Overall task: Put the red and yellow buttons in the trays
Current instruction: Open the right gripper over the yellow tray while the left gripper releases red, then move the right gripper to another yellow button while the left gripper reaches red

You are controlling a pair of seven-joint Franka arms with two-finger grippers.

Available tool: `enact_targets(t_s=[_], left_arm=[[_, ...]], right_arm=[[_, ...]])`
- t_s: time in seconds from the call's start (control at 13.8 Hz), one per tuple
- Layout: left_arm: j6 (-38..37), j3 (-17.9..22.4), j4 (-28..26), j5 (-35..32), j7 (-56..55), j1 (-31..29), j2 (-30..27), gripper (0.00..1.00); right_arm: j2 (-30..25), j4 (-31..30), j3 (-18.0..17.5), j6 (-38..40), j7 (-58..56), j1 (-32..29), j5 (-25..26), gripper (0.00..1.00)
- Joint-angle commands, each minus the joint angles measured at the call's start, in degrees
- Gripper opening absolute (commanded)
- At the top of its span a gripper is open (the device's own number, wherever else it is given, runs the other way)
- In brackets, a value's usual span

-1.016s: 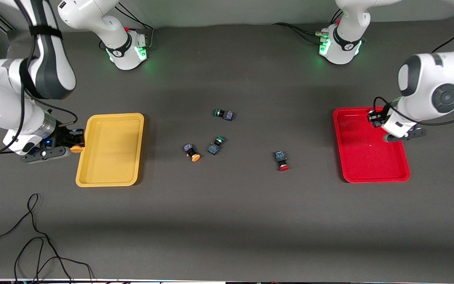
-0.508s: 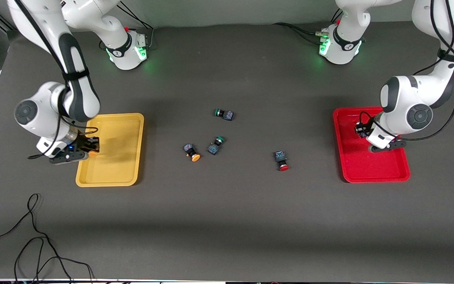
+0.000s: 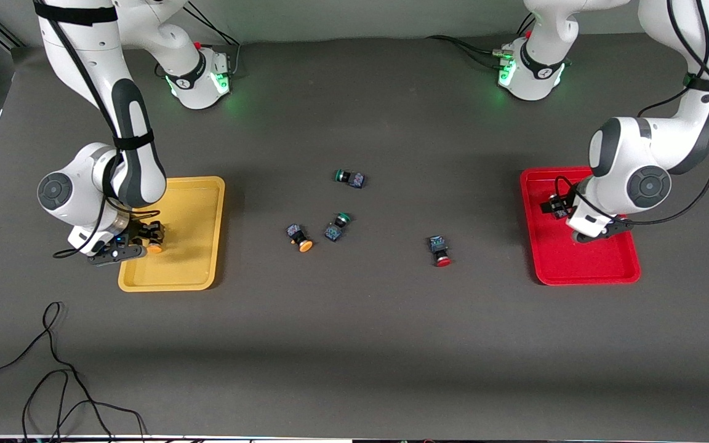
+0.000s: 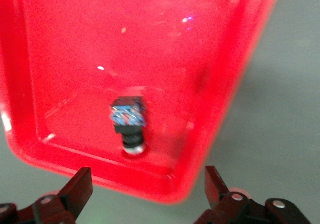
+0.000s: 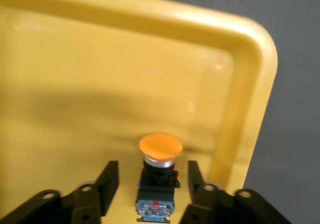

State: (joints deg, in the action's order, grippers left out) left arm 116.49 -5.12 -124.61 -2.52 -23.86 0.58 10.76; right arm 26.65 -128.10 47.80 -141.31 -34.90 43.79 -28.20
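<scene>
My right gripper [image 3: 144, 237] [image 5: 152, 170] is low over the yellow tray [image 3: 176, 180] [image 5: 240, 103], near its corner. It is open, and an orange-yellow button [image 3: 155, 248] [image 5: 159, 166] lies in the tray between the fingers, with a gap on each side. My left gripper [image 3: 560, 209] [image 4: 146, 176] is open over the red tray [image 3: 576, 261] [image 4: 75, 43]. A button [image 4: 129, 120] lies in that tray, clear of the fingers. A second orange-yellow button [image 3: 300, 239] and a red button [image 3: 440, 251] lie on the table between the trays.
Two green-capped switches [image 3: 349, 178] [image 3: 336, 226] lie mid-table near the loose orange-yellow button. A black cable [image 3: 53, 369] loops on the table at the near corner at the right arm's end. The arm bases [image 3: 197, 74] [image 3: 530, 71] stand at the back edge.
My right gripper carried the orange-yellow button from outside the yellow tray's edge to inside it, nearer the camera. My left gripper shifted across the red tray toward the table's middle.
</scene>
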Motion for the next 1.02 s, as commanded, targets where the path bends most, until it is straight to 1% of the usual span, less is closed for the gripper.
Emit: enact_targets(t_s=[0.0,0.07,0.22,0.36,0.44,0.51,0.58,0.73,0.8,0.94], left_arm=[[-8.45,0.46,11.27,5.83,-4.95,6.34,2.93,0.99],[-9.43,0.46,15.32,7.42,-6.96,7.75,4.95,0.99],[-10.05,0.46,25.33,9.36,-16.34,12.57,11.70,0.99],[-9.53,0.37,33.25,9.46,-23.13,16.80,18.99,0.99],[-8.57,0.46,35.64,9.46,-25.16,19.17,21.90,0.99],[-6.47,0.46,36.79,9.63,-25.70,20.76,24.11,0.99],[-2.62,0.46,36.54,9.29,-25.44,21.04,25.26,0.99],[2.32,0.46,35.84,8.76,-24.83,22.08,28.07,0.98],[4.42,0.46,35.66,8.58,-25.00,23.48,29.04,0.98],[9.26,0.46,32.87,8.49,-25.09,23.67,29.75,0.97]], right_arm=[[-1.86,5.65,1.41,8.22,1.75,0.50,-0.64,1.00],[-2.30,8.02,3.42,11.99,3.07,1.55,-0.11,1.00],[-2.30,15.39,6.68,20.95,7.37,4.27,4.71,1.00],[-2.13,22.77,6.52,29.04,11.51,4.90,7.62,1.00],[-1.69,25.33,6.43,31.60,11.78,6.55,8.15,1.00],[-1.69,26.23,6.34,32.41,11.87,8.57,8.16,1.00],[-1.60,26.32,6.34,32.24,12.14,11.03,7.29,1.00],[-0.20,27.55,5.82,31.63,14.06,16.56,5.97,1.00],[0.50,28.25,4.59,31.19,15.64,18.76,4.74,1.00],[2.43,29.22,-0.31,28.31,16.09,20.45,4.03,1.00]])
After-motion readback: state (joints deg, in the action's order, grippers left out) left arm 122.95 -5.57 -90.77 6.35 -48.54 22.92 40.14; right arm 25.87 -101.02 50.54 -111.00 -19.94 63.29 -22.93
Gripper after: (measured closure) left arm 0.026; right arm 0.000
